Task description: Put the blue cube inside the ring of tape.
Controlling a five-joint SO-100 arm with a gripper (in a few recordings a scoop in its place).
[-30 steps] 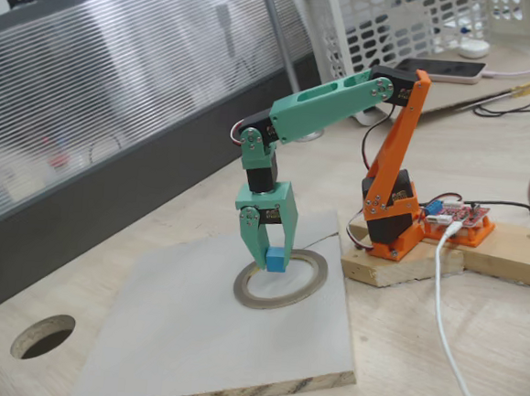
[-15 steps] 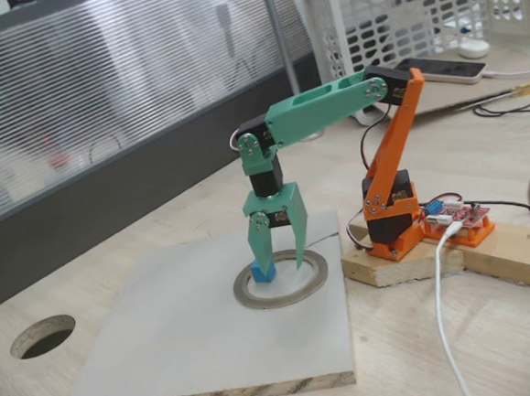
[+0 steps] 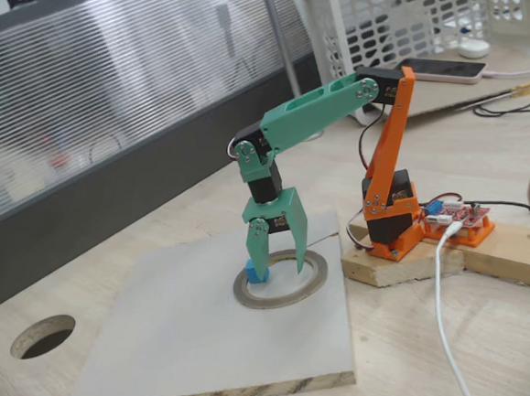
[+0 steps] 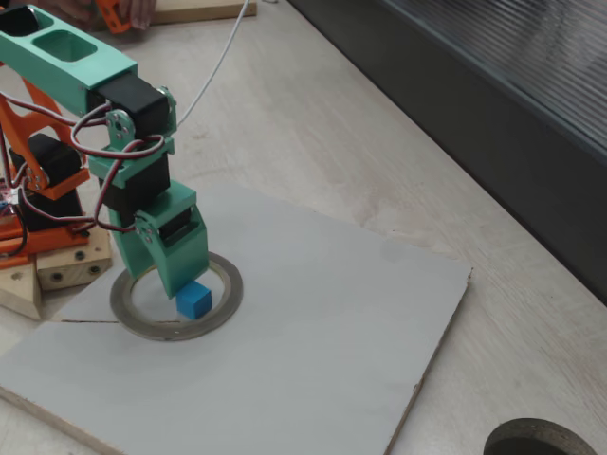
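A: Release step? The tiny sky-blue cube (image 4: 193,300) sits inside the flat grey-olive tape ring (image 4: 224,281), near the white board's (image 4: 313,322) edge by the arm's base.
B: Yes; the green fingers (image 3: 259,249) look parted beside it. Next, I'd lift straight up.

Hobby workbench: circuit board (image 3: 454,218), cables (image 3: 445,304).

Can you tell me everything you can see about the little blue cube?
The blue cube is tiny, bright sky-blue, with plain, matte-looking faces and sharp edges. It sits flat on the pale grey board, inside the ring of tape, near the ring's inner edge rather than at its middle. The green gripper stands right over it with its jaws spread. One finger comes down right beside the cube; whether it touches cannot be told. The cube looks much smaller than the gripper.
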